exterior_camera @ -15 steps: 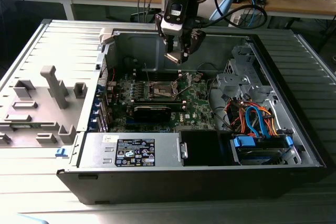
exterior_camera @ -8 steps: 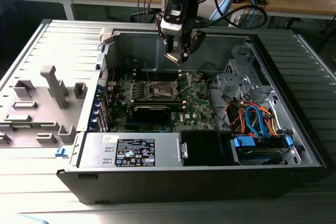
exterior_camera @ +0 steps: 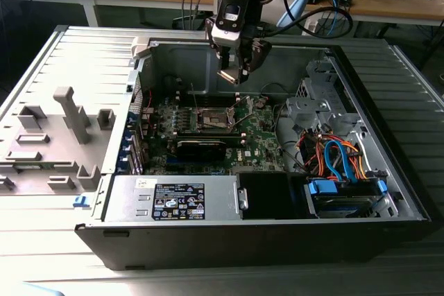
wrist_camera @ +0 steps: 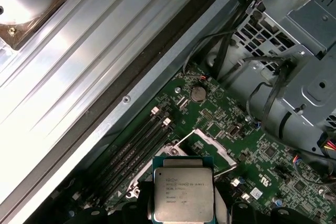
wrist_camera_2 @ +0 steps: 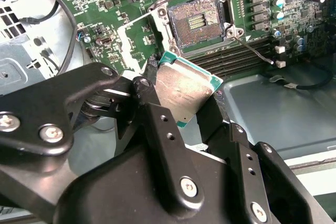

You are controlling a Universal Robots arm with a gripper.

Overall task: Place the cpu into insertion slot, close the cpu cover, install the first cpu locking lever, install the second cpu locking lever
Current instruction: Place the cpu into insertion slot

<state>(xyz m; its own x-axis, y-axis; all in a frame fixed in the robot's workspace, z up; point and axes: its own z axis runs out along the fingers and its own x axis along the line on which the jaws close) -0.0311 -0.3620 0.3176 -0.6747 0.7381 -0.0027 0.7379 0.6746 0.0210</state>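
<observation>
- Above the open computer case [exterior_camera: 243, 240], which lies on its side on the ribbed grey tabletop [exterior_camera: 41, 240], the arm's hand [exterior_camera: 236, 67] hangs over the green motherboard [exterior_camera: 260, 136].
- Hand: in the second wrist view the two black fingers [wrist_camera_2: 152, 103] of the hand [wrist_camera_2: 182, 100] are clamped on opposite edges of the cpu [wrist_camera_2: 184, 87].
- Cpu: a flat square chip with a dull silver top and a green rim. It is held tilted in the air, clear of the board. In the first wrist view it [wrist_camera: 184, 195] shows with its printed metal face towards the camera.
- Insertion slot [wrist_camera_2: 197, 22]: a dark square frame around a brownish-gold pin field, uncovered and unoccupied. In the exterior view it [exterior_camera: 214, 119] lies below the hand, near the middle of the board.
- Cpu cover [wrist_camera: 218, 149]: a thin silvery frame plate, swung up and open at one side of the slot.
- Locking lever [wrist_camera_2: 252, 50]: a thin wire arm, unlatched, angling away from a corner of the slot across the black memory slots [wrist_camera_2: 231, 59].
- Power supply [exterior_camera: 173, 199]: a grey box along the case's near wall.
</observation>
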